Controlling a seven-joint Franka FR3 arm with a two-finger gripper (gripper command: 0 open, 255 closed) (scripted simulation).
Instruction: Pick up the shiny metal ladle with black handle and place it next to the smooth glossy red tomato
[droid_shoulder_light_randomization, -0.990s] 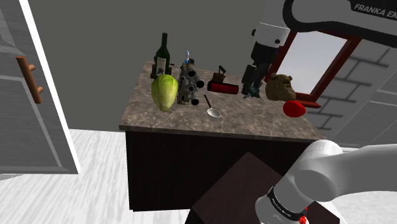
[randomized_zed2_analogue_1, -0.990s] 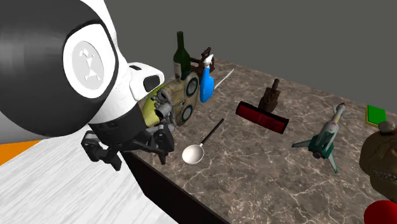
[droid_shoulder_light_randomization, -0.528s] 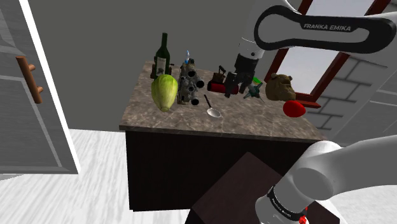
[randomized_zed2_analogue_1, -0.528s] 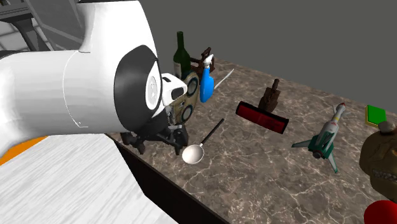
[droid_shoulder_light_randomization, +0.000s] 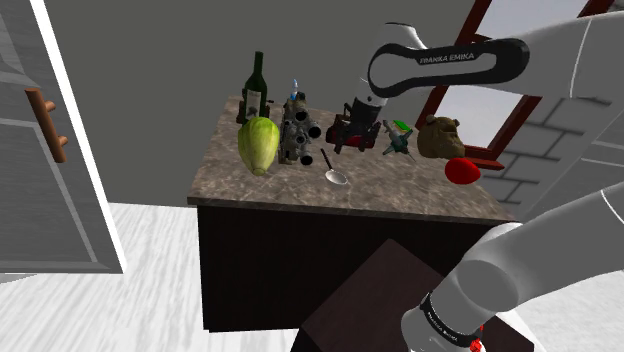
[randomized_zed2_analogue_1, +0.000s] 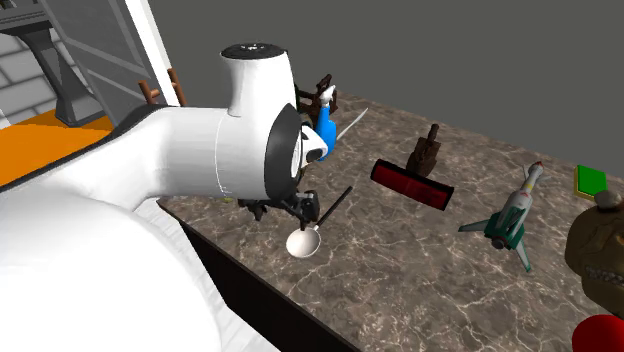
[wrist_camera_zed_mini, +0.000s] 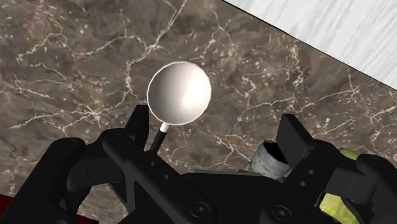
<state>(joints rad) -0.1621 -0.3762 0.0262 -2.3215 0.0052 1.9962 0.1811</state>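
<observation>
The ladle (droid_shoulder_light_randomization: 335, 175) lies flat on the marble counter (droid_shoulder_light_randomization: 400, 190), its shiny round bowl (wrist_camera_zed_mini: 179, 92) towards the front edge and its thin black handle (randomized_zed2_analogue_1: 338, 203) running back. My black gripper (wrist_camera_zed_mini: 213, 130) hangs open just above it. The handle passes close beside one finger (wrist_camera_zed_mini: 135, 121), with nothing clasped. From the shoulder view, the gripper (droid_shoulder_light_randomization: 341, 140) is slightly behind the ladle. In the second exterior view the gripper (randomized_zed2_analogue_1: 290, 212) is beside the bowl (randomized_zed2_analogue_1: 303, 241). The red tomato (droid_shoulder_light_randomization: 461, 171) sits at the counter's far end, also seen as a red tomato (randomized_zed2_analogue_1: 600, 333).
A green cabbage (droid_shoulder_light_randomization: 259, 145), a dark wine bottle (droid_shoulder_light_randomization: 256, 88) and a grey device (droid_shoulder_light_randomization: 297, 135) crowd the counter's end near the ladle. A blue spray bottle (randomized_zed2_analogue_1: 324, 135), red box (randomized_zed2_analogue_1: 411, 184), toy rocket (randomized_zed2_analogue_1: 510, 215) and brown bear (droid_shoulder_light_randomization: 440, 137) stand further along.
The arm has swung towards the shoulder view's left, carrying the gripper from near the toy rocket to just above the ladle. The ladle has not moved.
</observation>
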